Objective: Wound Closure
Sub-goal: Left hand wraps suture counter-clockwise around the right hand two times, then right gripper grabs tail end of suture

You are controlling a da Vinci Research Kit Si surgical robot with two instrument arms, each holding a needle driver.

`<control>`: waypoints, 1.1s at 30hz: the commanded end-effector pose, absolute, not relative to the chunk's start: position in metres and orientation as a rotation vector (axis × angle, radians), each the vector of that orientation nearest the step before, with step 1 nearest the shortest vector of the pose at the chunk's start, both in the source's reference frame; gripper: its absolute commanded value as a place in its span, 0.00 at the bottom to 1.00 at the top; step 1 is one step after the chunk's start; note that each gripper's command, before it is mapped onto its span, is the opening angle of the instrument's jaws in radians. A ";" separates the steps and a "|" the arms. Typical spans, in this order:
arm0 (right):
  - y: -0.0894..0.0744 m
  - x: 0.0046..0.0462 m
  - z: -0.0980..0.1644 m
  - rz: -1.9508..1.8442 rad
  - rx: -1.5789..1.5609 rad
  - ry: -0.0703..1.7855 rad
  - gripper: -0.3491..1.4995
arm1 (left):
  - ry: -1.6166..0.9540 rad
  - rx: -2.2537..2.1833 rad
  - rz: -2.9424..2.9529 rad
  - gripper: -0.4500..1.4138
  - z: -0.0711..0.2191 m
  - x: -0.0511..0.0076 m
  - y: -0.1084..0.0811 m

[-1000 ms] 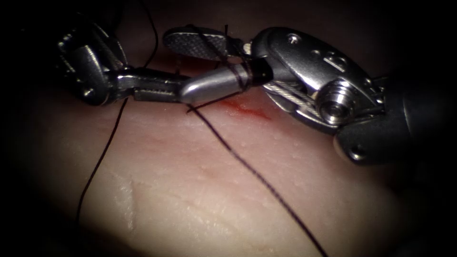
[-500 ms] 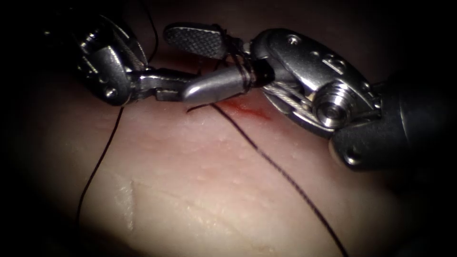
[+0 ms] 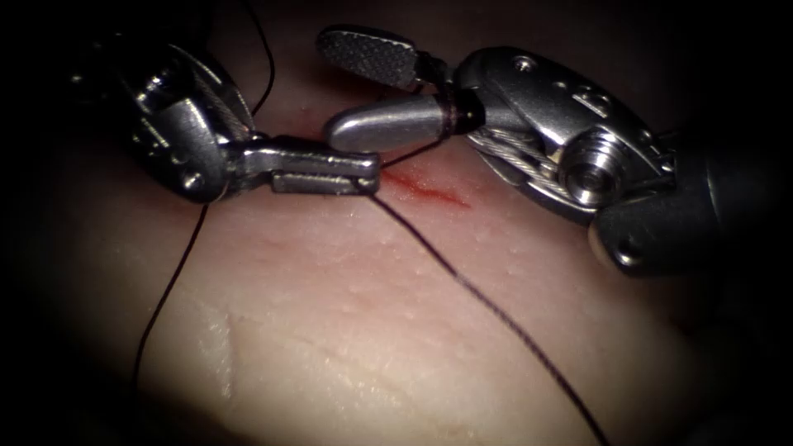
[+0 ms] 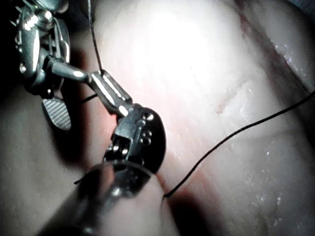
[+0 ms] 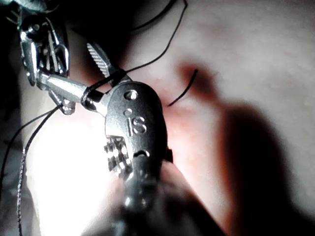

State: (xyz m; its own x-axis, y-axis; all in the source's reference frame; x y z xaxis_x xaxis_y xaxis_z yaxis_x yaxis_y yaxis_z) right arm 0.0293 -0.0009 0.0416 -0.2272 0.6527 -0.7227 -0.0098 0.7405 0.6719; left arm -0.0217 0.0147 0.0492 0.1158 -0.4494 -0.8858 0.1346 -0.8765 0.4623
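The right tool [image 3: 372, 91] has its jaws wide open with thread [image 3: 487, 306] looped around them. The left tool [image 3: 363, 173] pinches the thread partway along, jaws closed, beside the red fluid [image 3: 425, 192] on the tissue [image 3: 347, 330] — no needle seen.

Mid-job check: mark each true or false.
1. The right gripper is open. True.
2. Thread is wound around the base of the right gripper's jaws. True.
3. The left gripper is wide open. False: it is shut, with its tip meeting the thread on the tissue.
4. The right gripper holds the needle. False: its jaws hold nothing.
5. The red fluid lies left of the left gripper. False: it lies just right of its tip.
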 end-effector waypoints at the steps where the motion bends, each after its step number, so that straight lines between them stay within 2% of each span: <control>1: -0.002 0.0297 0.043 0.672 0.500 1.689 0.67 | -0.305 1.976 -1.831 0.00 0.050 -0.0221 0.014; 14: -0.001 0.0285 0.045 0.747 0.386 1.607 0.67 | -0.364 1.875 -2.075 0.00 0.052 -0.0211 0.013; 33: -0.003 0.0286 0.048 0.820 0.323 1.478 0.61 | -0.329 1.770 -2.355 0.00 0.054 -0.0218 0.013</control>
State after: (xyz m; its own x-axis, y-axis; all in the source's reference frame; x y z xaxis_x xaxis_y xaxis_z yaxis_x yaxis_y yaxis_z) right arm 0.0280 -0.0024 0.0474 -0.1068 0.6586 -0.7448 -0.2896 0.6960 0.6570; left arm -0.0213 0.0141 0.0532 -0.2847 -0.2583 -0.9232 0.0014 -0.9631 0.2690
